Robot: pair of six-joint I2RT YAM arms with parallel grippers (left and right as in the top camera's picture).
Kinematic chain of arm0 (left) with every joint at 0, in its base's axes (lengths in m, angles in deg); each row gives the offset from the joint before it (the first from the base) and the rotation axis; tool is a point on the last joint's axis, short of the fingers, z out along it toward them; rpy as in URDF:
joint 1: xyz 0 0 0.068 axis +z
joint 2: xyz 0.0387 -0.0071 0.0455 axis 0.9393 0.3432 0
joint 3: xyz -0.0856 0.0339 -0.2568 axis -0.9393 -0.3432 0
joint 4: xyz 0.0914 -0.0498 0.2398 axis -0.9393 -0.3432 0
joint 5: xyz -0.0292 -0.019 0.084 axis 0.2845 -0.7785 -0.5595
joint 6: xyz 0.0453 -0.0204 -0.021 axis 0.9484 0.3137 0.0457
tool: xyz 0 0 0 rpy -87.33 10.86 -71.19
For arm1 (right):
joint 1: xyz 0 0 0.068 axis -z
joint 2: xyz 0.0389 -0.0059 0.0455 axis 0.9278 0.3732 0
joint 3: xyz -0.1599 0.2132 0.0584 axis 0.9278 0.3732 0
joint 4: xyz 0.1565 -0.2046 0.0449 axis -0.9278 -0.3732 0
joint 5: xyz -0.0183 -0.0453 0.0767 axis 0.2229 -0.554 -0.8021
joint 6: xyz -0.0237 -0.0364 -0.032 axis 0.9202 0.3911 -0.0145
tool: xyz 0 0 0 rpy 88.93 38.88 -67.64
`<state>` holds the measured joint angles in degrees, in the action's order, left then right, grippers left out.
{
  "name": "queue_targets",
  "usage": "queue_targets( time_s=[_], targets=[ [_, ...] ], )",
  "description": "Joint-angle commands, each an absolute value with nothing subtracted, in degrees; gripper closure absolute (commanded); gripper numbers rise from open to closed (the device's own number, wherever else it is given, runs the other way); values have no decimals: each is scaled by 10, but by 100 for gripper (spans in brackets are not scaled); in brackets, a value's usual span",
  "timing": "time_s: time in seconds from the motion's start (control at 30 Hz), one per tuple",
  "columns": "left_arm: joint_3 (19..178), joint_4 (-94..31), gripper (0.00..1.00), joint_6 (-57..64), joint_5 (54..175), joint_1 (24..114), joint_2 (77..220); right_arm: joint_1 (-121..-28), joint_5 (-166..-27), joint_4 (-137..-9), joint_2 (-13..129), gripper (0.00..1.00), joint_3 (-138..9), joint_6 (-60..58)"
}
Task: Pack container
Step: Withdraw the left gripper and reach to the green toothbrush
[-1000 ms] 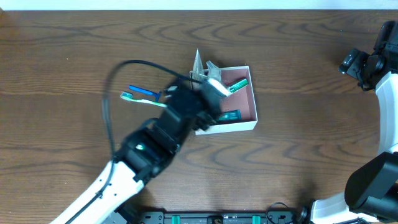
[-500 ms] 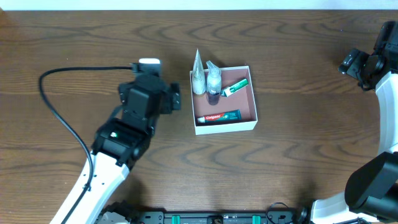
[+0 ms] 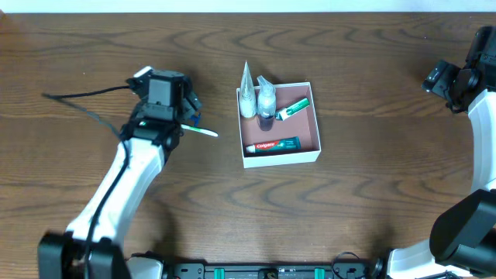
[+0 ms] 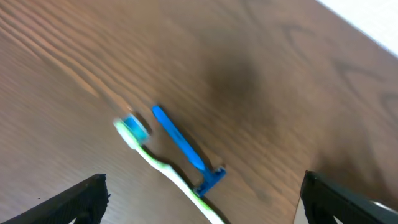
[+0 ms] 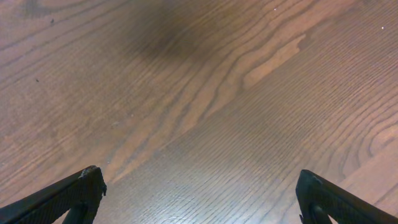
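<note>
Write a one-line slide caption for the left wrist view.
Open left end effector above a green-and-white toothbrush and a blue razor lying on the wooden table.

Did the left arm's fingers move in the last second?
Yes. The left fingers swung left, away from the cardboard box, toward the toothbrush.

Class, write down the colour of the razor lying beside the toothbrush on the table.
The razor is blue; the left wrist view shows it best.
</note>
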<state>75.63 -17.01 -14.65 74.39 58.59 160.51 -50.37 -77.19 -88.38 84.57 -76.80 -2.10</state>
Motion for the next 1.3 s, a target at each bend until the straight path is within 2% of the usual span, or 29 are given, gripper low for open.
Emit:
queue_targets(
  time_s=[0.0, 0.27, 0.63, 1.27],
  targets=[
    [765, -166, 2, -183, 777, 587, 1649, -502, -766, -884, 844, 1, -772, -31],
    [765, -167, 2, -357, 777, 588, 1743, -502, -766, -884, 844, 1, -772, -31],
    [765, -183, 5, -550, 790, 605, 1790, -502, -766, -884, 844, 1, -772, -31],
    [748, -211, 8, -631, 801, 606, 1794, -502, -766, -884, 844, 1, -772, -31]
  ],
)
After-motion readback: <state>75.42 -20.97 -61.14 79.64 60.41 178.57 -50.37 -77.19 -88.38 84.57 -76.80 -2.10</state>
